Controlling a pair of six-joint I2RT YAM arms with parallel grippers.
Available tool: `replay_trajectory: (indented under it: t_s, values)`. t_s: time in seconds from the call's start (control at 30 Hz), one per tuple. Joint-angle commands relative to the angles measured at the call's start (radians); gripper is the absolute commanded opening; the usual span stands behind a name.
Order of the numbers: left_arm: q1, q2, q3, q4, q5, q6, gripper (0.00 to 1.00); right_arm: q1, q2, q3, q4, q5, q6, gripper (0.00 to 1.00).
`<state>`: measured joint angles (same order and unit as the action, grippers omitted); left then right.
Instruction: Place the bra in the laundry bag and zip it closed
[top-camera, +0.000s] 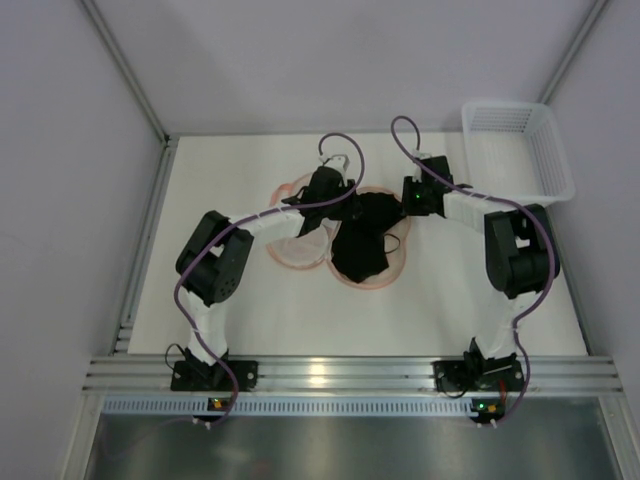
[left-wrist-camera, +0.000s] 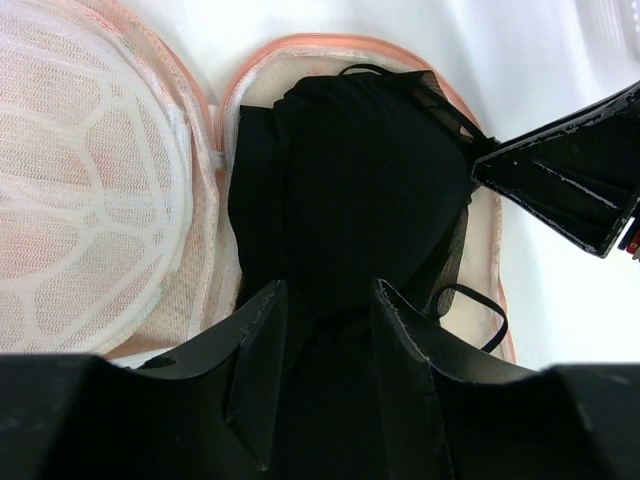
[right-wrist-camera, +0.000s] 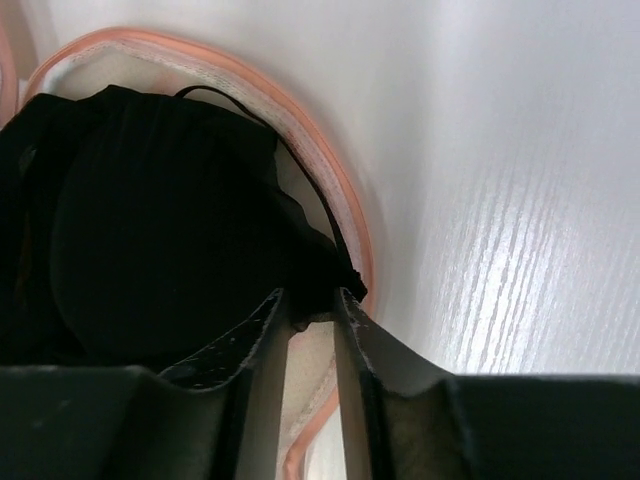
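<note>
The laundry bag lies open on the table, its two round halves side by side. The left half (top-camera: 290, 250) is pale mesh (left-wrist-camera: 90, 200), and the right half has a pink rim (top-camera: 385, 283) (left-wrist-camera: 300, 45) (right-wrist-camera: 330, 170). The black bra (top-camera: 362, 245) (left-wrist-camera: 360, 180) (right-wrist-camera: 150, 220) lies bunched in the right half, with a strap looping over the rim. My left gripper (top-camera: 343, 205) (left-wrist-camera: 328, 290) is over the bra with its fingers partly open. My right gripper (top-camera: 400, 205) (right-wrist-camera: 307, 295) is slightly open around the bra's edge at the bag's right rim. It also shows in the left wrist view (left-wrist-camera: 560, 180).
A white plastic mesh basket (top-camera: 520, 150) stands at the back right of the table. Grey walls enclose the table on three sides. The aluminium rail with both arm bases (top-camera: 320, 375) runs along the near edge.
</note>
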<state>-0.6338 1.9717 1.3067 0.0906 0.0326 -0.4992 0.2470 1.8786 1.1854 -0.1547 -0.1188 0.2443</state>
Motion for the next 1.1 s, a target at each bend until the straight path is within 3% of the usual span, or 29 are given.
replay_trajectory:
  t_s: [0.0,0.17,0.3,0.5,0.63,0.8,1.07]
  values:
    - [-0.004,-0.063,-0.003,0.041,0.0,-0.006,0.45,0.011,-0.05,0.029,0.003,0.045,-0.023,0.3]
    - [-0.004,-0.06,-0.001,0.041,0.001,-0.007,0.45,0.011,-0.042,0.054,-0.011,0.059,-0.028,0.37]
    - [-0.003,-0.063,-0.007,0.041,0.003,-0.007,0.45,0.011,-0.004,0.066,-0.006,0.041,-0.023,0.37]
    - [-0.004,-0.071,-0.015,0.041,-0.007,0.004,0.45,0.012,0.019,0.08,0.003,0.028,-0.017,0.15]
    - [-0.003,-0.073,-0.015,0.041,-0.008,0.004,0.45,0.014,0.024,0.094,-0.014,0.03,-0.017,0.11]
    - [-0.003,-0.083,-0.021,0.041,-0.008,0.008,0.45,0.015,-0.004,0.083,-0.028,0.08,-0.028,0.34]
    - [-0.004,-0.082,-0.023,0.041,0.003,0.002,0.45,0.014,0.008,0.102,-0.052,0.11,-0.033,0.37]
